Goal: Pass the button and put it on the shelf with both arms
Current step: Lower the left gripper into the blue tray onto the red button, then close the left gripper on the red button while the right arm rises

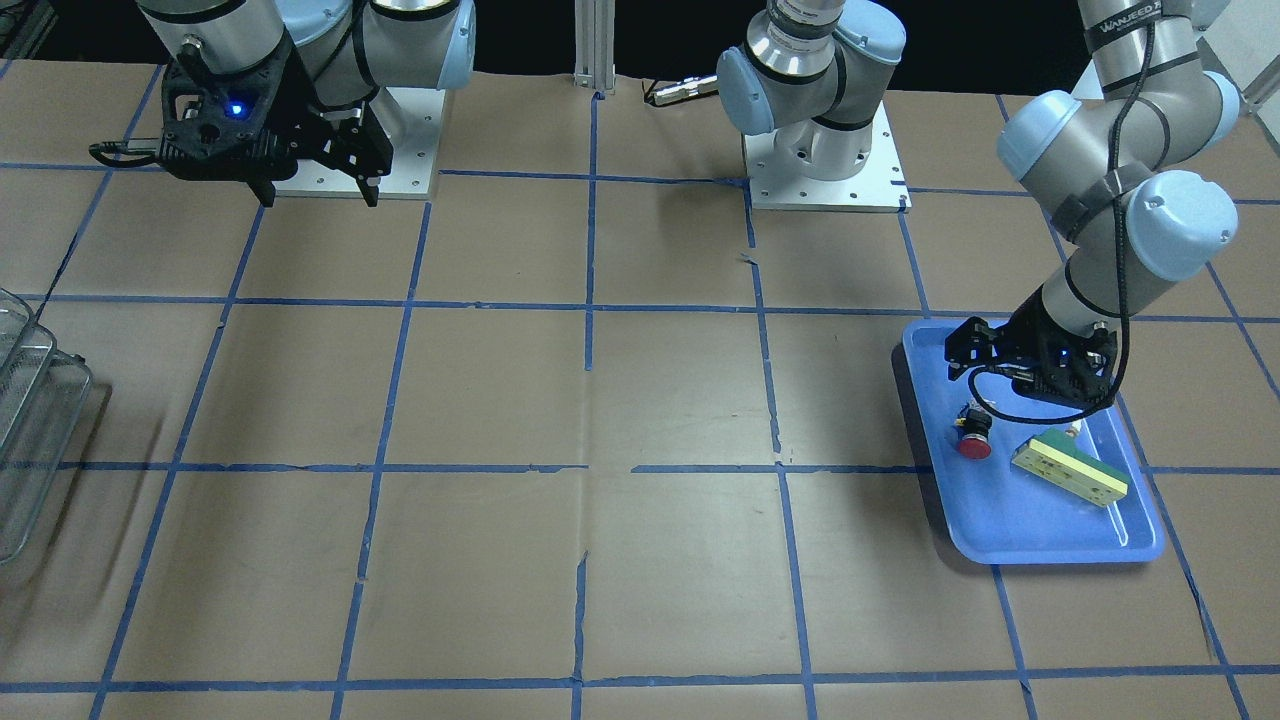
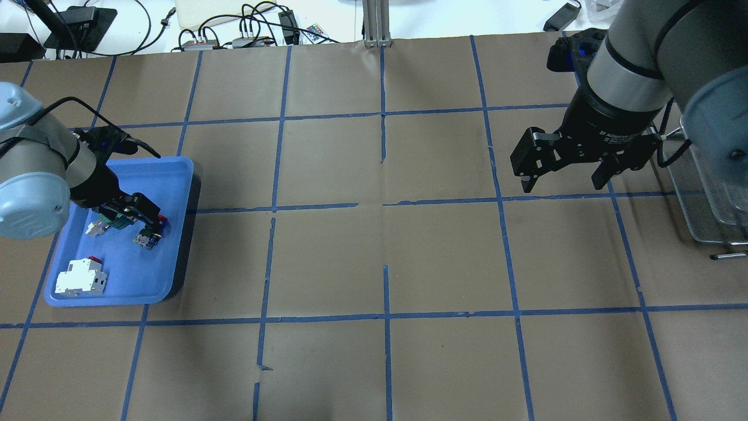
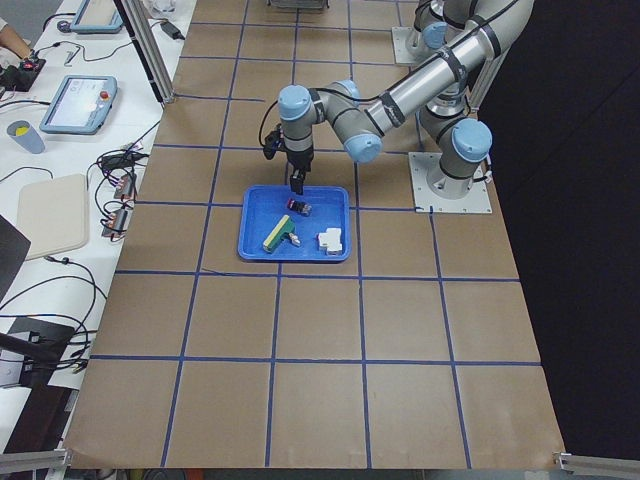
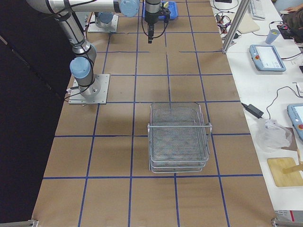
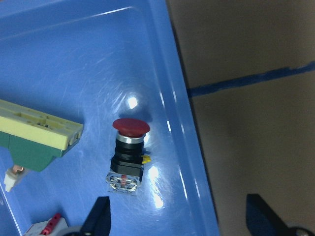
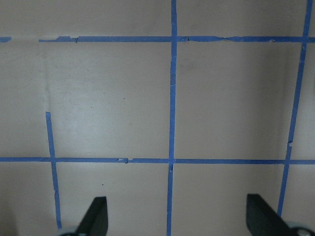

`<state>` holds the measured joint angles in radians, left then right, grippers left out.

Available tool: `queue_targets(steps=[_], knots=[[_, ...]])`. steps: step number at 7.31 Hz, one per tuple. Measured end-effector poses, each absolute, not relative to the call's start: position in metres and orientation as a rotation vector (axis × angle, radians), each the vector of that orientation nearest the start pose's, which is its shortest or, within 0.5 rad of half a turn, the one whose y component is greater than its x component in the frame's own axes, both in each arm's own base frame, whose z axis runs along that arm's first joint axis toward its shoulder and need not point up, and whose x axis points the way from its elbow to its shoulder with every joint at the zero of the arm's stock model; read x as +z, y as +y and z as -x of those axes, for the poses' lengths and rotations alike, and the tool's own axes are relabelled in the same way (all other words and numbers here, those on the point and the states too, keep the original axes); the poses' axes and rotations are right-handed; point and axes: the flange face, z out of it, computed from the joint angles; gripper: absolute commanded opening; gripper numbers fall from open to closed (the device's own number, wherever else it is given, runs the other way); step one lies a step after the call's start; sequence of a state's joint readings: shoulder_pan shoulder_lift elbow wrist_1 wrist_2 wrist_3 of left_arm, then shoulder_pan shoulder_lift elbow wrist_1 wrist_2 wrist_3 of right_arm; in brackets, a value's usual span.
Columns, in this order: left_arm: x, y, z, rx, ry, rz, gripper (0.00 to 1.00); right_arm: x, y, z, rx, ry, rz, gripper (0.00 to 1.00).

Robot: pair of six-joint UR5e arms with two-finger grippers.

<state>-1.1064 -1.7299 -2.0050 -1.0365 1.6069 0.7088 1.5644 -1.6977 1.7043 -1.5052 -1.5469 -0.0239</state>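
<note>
The red-capped button [image 5: 129,147] lies on its side in the blue tray [image 5: 74,59], near the tray's edge. It also shows in the front view [image 1: 973,432] and the overhead view [image 2: 153,231]. My left gripper [image 5: 179,221] is open and empty, hovering just above the button with its fingertips [image 5: 101,216] not yet astride it; in the overhead view the left gripper [image 2: 134,213] is over the tray. My right gripper [image 2: 562,184] is open and empty, held high above bare table near the wire-mesh shelf [image 2: 707,193]. The shelf [image 4: 179,137] stands upright.
A green-and-cream block [image 1: 1068,467] and a white-and-red boxy switch [image 2: 80,278] also lie in the tray [image 2: 117,298]. Brown paper with a blue tape grid covers the table. The arm bases [image 1: 825,150] are at the robot's side.
</note>
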Motion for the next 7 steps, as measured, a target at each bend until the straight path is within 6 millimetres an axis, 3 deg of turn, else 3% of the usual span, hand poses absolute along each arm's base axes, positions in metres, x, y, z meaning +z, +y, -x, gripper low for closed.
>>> queue_targets(steps=[2, 6, 7], knots=[[0.237, -0.488, -0.114, 0.087, 3.11, -0.435, 0.9, 0.474, -0.433, -0.13, 0.115, 3.117, 0.02, 1.0], [0.205, -0.498, -0.121, 0.072, 3.091, -0.541, 0.9, 0.474, -0.433, -0.128, 0.126, 3.116, 0.024, 1.0], [0.198, -0.499, -0.122, 0.084, 3.096, -0.55, 0.81, 0.472, -0.434, -0.128, 0.127, 3.109, 0.109, 1.0]])
